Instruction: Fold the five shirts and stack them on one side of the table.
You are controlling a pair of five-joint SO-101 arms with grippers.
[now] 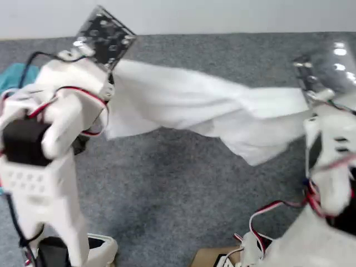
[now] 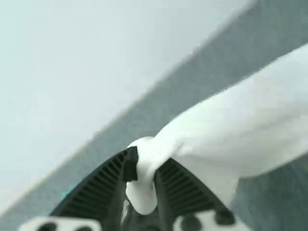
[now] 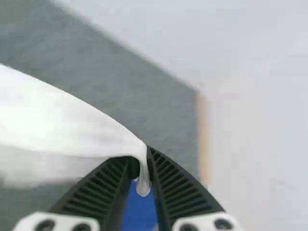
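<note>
My left claw (image 2: 144, 166) is clamped narrow on a bunched end of the white shirt (image 2: 240, 134), cloth squeezed between the jaws. My right claw (image 3: 142, 163) is pinched just as tight on a thin edge of the same shirt at its other end. Between them the shirt (image 1: 211, 108) hangs stretched across the far half of the counter (image 1: 167, 183), sagging and twisted in the middle, and I can't tell whether its lowest fold touches the surface.

I judge the task early: this shirt is unfolded, and I see no stack of folded shirts. A teal cloth (image 1: 14, 75) at the left edge may be another shirt; whether it is folded I cannot tell.

For room, the grey counter below and on the near side of the shirt gives me space to lay it flat. The far edge against the pale wall (image 1: 178, 16) is close behind the shirt. The arm bases, cables and a brown box (image 1: 208, 257) crowd the near edge.
</note>
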